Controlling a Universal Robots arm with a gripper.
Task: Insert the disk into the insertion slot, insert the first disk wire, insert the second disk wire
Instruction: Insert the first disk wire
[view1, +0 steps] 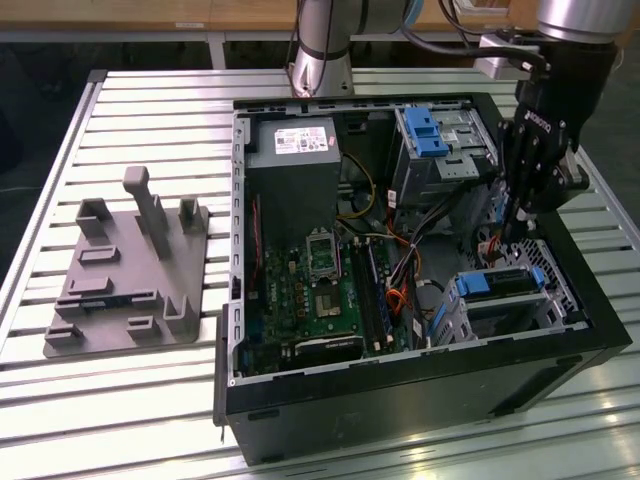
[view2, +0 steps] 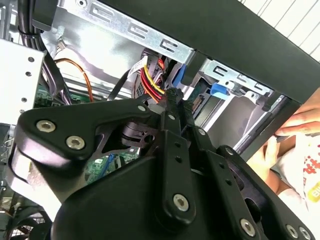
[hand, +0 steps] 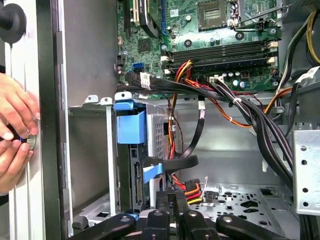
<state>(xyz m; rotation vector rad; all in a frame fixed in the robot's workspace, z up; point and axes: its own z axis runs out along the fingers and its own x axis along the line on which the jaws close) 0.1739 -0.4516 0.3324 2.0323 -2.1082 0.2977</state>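
Note:
The disk (view1: 500, 283), edged by its blue frame, sits inside the insertion slot (view1: 515, 318), a silver cage at the case's corner on the exterior view's right. In the first wrist view the disk's blue frame (hand: 131, 127) and its connector edge face me. My gripper (view1: 507, 232) hangs just above the disk's end. Its fingertips (hand: 171, 199) are shut on a disk wire (hand: 192, 189), a plug with red, yellow and black leads. The same leads (view2: 150, 80) run from my gripper (view2: 173, 95) in the second wrist view. A flat black wire with a blue plug (hand: 152, 172) lies beside the disk's connector edge.
The open black computer case (view1: 400, 400) lies on a slatted metal table (view1: 150, 110). Inside are the motherboard (view1: 320, 290), cable bundles (hand: 250, 115) and a larger bay with a blue latch (view1: 430, 135). A grey fixture (view1: 130, 270) stands beside it. A person's hands (hand: 15, 130) rest outside the case wall.

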